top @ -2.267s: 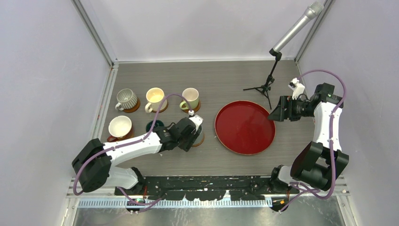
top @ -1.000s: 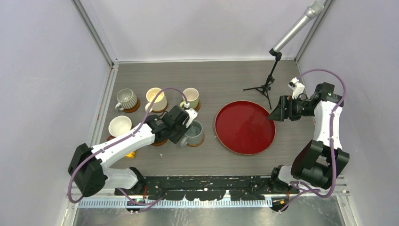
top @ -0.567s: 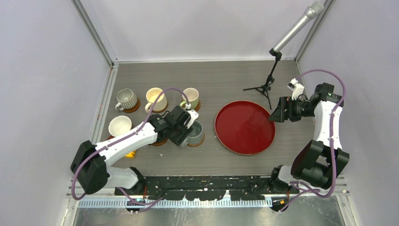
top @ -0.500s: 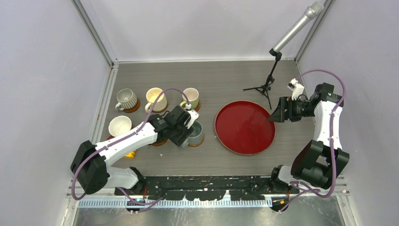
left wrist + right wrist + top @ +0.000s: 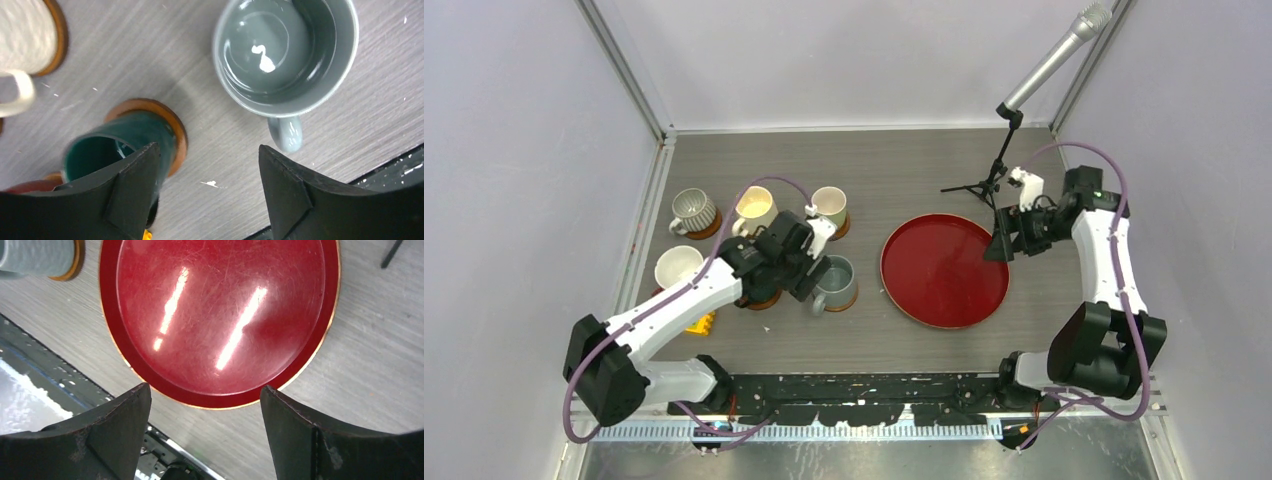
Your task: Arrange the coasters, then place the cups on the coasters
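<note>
Left gripper [image 5: 208,148], jaws parted and holding nothing, above the bare table between two cups. The grey-blue mug [image 5: 285,55] stands upright just ahead of its right finger, apart from it, with the handle [image 5: 286,134] turned back toward that finger. The right wrist view shows this mug seated on its coaster [image 5: 77,262]. The dark teal mug [image 5: 125,137] stands on its own coaster beside the left finger, which partly hides it.

Handling, as judged: glazed ceramic, so rigid, fairly heavy for its size, slick under the pads and liable to chip if knocked or dropped. The soundest hold pinches the wall at the rim, one finger inside and one outside. The handle is a narrower, less steady alternative.

Right gripper [image 5: 205,390], jaws wide and empty, hangs over the red tray [image 5: 220,315], whose near rim lies just ahead of the fingertips.

Against the frame one second earlier: the left jaws, then half open at the grey-blue mug, have opened wider and drawn back from it. The right arm has shifted only slightly at the tray's edge.
</note>
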